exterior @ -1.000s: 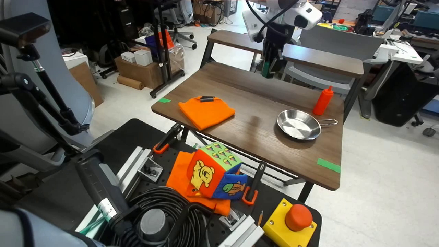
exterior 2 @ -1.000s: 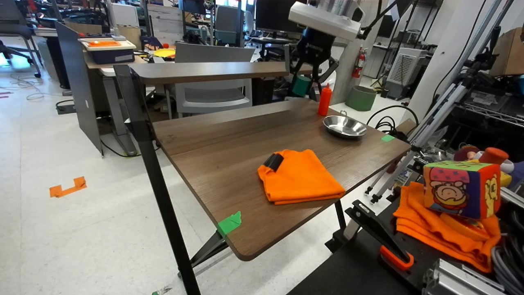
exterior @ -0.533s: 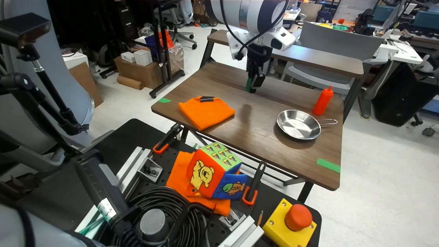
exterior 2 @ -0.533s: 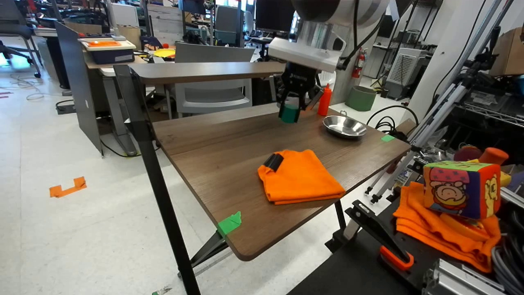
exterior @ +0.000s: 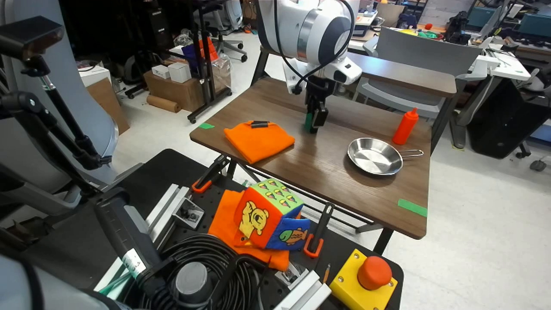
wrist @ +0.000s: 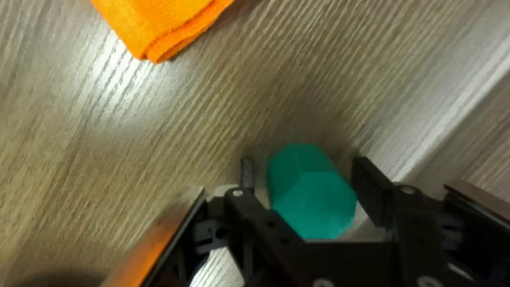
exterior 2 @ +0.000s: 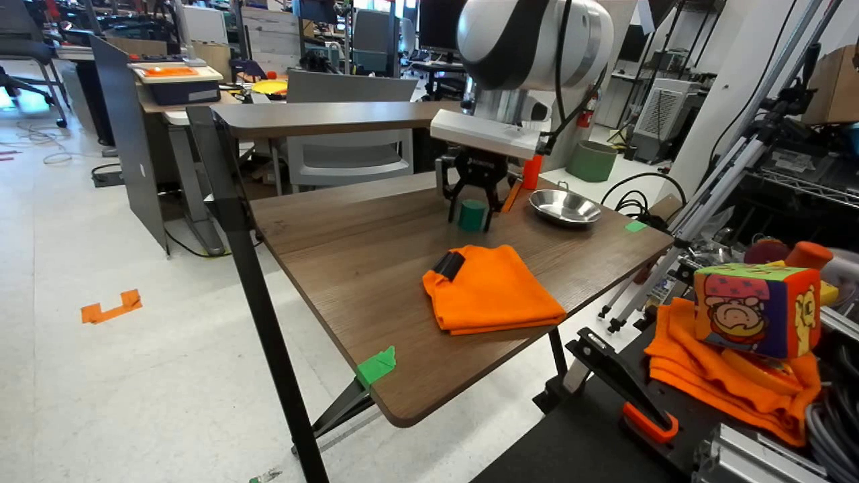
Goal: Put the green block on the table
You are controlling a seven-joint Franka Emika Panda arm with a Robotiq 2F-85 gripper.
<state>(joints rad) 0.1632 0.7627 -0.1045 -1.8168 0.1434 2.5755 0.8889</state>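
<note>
The green block [exterior 2: 472, 215] stands on the dark brown table [exterior 2: 349, 268], behind the orange cloth. In an exterior view the block [exterior: 308, 122] is partly hidden by a finger. My gripper [exterior 2: 468, 225] points down over the block, with one finger on each side of it. In the wrist view the gripper [wrist: 303, 161] is open around the block [wrist: 314, 195]. A clear gap shows at the left finger; the right finger is very close to the block, and I cannot tell if it touches.
A folded orange cloth [exterior: 259, 141] lies near the block. A metal pan [exterior: 375, 156] and a red squeeze bottle [exterior: 405, 126] stand at one end of the table. A raised shelf [exterior 2: 335, 115] runs along the far edge.
My gripper has come down toward the table with the green block between its fingers. The fingers have since spread, and the block now stands on the table top.
</note>
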